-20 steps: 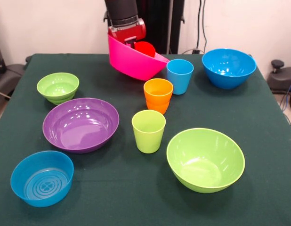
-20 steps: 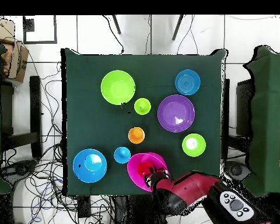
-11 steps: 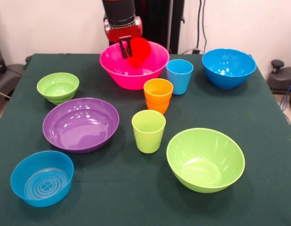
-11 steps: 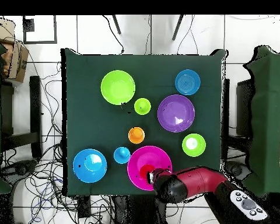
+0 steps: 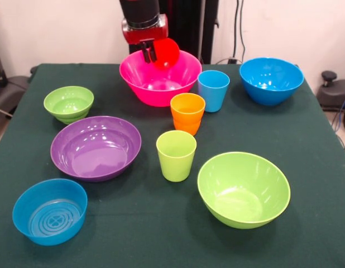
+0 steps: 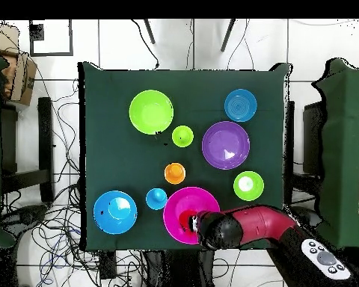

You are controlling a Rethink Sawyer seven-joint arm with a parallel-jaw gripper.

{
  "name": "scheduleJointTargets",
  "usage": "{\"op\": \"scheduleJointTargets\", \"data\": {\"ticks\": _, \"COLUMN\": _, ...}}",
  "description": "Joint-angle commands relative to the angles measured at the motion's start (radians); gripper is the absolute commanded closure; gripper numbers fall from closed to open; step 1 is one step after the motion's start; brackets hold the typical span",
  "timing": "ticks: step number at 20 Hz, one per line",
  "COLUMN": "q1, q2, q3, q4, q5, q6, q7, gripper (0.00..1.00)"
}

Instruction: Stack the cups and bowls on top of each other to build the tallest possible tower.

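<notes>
You have six bowls [image 5: 95, 147] and four cups [image 5: 176, 155] on the table [image 5: 161, 234]; the gripper [image 5: 147, 54] pinches the red cup [image 5: 166, 52] above the pink bowl [image 5: 159, 77] at the far edge

A worktop [image 5: 306, 167] under dark green cloth stands before a pale wall [image 5: 61, 28], on a white tiled floor [image 6: 123, 45] strewn with black cables [image 6: 55, 224], a cardboard box [image 6: 18, 75] beside it.

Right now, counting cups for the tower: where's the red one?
Front view: the red cup hangs in the gripper above the pink bowl, at the table's far edge.
</notes>
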Motion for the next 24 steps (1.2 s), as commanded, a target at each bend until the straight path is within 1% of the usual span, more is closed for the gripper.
{"op": "scheduleJointTargets", "data": {"ticks": 1, "q1": 0.022, "q2": 0.017, "q3": 0.09, "q4": -0.101, "q5": 0.034, "q6": 0.074, "q7": -0.128, "gripper": 1.0}}
{"op": "scheduleJointTargets", "data": {"ticks": 2, "q1": 0.023, "q2": 0.017, "q3": 0.092, "q4": -0.1, "q5": 0.034, "q6": 0.068, "q7": -0.121, "gripper": 1.0}}
{"op": "scheduleJointTargets", "data": {"ticks": 4, "q1": 0.024, "q2": 0.012, "q3": 0.095, "q4": -0.094, "q5": 0.016, "q6": 0.001, "q7": -0.084, "gripper": 1.0}}
{"op": "scheduleJointTargets", "data": {"ticks": 7, "q1": 0.035, "q2": 0.005, "q3": 0.09, "q4": -0.086, "q5": -0.031, "q6": -0.16, "q7": 0.0, "gripper": 1.0}}
{"op": "scheduleJointTargets", "data": {"ticks": 8, "q1": 0.044, "q2": -0.003, "q3": 0.085, "q4": -0.084, "q5": -0.04, "q6": -0.183, "q7": 0.014, "gripper": 1.0}}
{"op": "scheduleJointTargets", "data": {"ticks": 9, "q1": 0.06, "q2": -0.018, "q3": 0.077, "q4": -0.086, "q5": -0.059, "q6": -0.227, "q7": 0.034, "gripper": 1.0}}
{"op": "scheduleJointTargets", "data": {"ticks": 12, "q1": 0.078, "q2": -0.054, "q3": 0.075, "q4": -0.078, "q5": -0.063, "q6": -0.265, "q7": 0.036, "gripper": 1.0}}
{"op": "scheduleJointTargets", "data": {"ticks": 16, "q1": 0.088, "q2": -0.092, "q3": 0.08, "q4": -0.06, "q5": -0.063, "q6": -0.341, "q7": 0.026, "gripper": 1.0}}
{"op": "scheduleJointTargets", "data": {"ticks": 18, "q1": 0.104, "q2": -0.115, "q3": 0.073, "q4": -0.047, "q5": -0.055, "q6": -0.383, "q7": 0.043, "gripper": 1.0}}
{"op": "scheduleJointTargets", "data": {"ticks": 20, "q1": 0.107, "q2": -0.138, "q3": 0.077, "q4": -0.03, "q5": -0.043, "q6": -0.421, "q7": 0.049, "gripper": 1.0}}
{"op": "scheduleJointTargets", "data": {"ticks": 22, "q1": 0.099, "q2": -0.164, "q3": 0.095, "q4": -0.014, "q5": -0.022, "q6": -0.439, "q7": 0.051, "gripper": 1.0}}
{"op": "scheduleJointTargets", "data": {"ticks": 24, "q1": 0.08, "q2": -0.19, "q3": 0.126, "q4": 0.006, "q5": -0.007, "q6": -0.452, "q7": 0.047, "gripper": 1.0}}
